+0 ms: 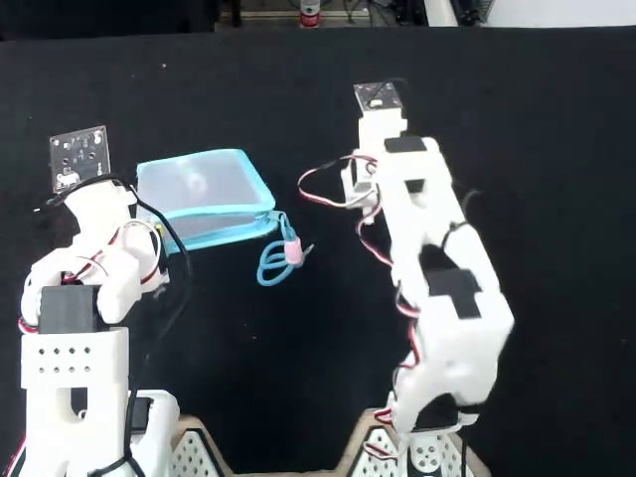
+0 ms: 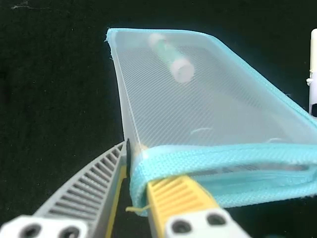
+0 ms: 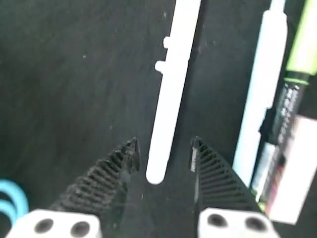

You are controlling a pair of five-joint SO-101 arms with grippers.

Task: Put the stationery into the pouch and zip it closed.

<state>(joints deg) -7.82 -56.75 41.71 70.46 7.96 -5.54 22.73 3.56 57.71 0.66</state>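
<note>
Near the middle of the table (image 1: 537,149), the right gripper (image 3: 163,151) holds its fingers apart astride one end of a white pen (image 3: 171,84), so closing there may let it pivot or slip, while on the table's left half the left gripper (image 2: 136,166), clamped on the zip edge of the pouch (image 2: 198,109), may narrow its mouth.

Wide black table (image 1: 556,149), evenly lit

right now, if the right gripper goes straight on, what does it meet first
Probably the white pen, its near end lying inside the open right gripper; height above it is unclear.
</note>
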